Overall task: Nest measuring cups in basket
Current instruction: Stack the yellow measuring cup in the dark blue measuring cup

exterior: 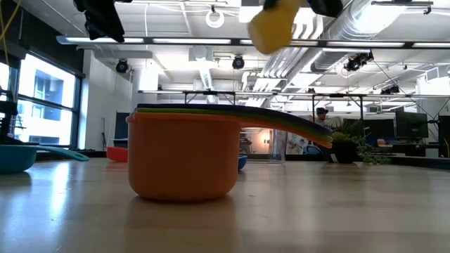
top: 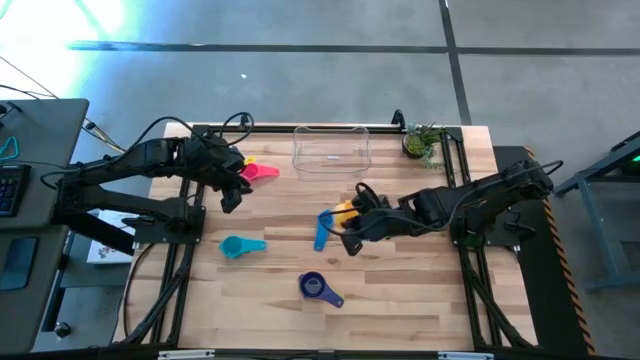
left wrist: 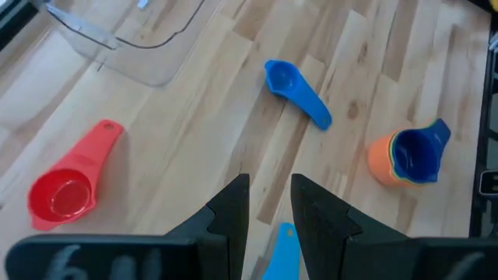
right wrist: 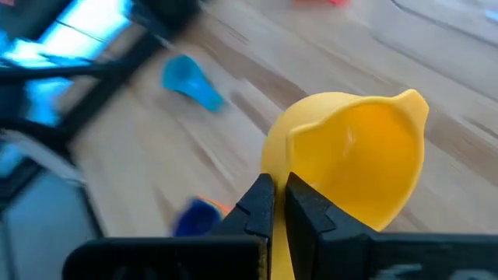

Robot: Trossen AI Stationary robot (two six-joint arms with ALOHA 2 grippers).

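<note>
Jaws of right gripper [right wrist: 278, 204] pinch the yellow cup [right wrist: 350, 155] mid-table; left gripper [left wrist: 268, 204] part-open, empty. We see the clear basket [top: 331, 150] empty, with stacked cups [left wrist: 406, 155], blue scoop [left wrist: 297, 92], teal cup [top: 238, 245], red-pink cup [left wrist: 66, 189] still out.

A pale wood plank bench [top: 400, 300] stands on a grey concrete floor [top: 300, 60]. Tall windows [exterior: 42, 105] light one side; white ducts [exterior: 365, 28] and strip lights [exterior: 183, 41] cross the ceiling.
</note>
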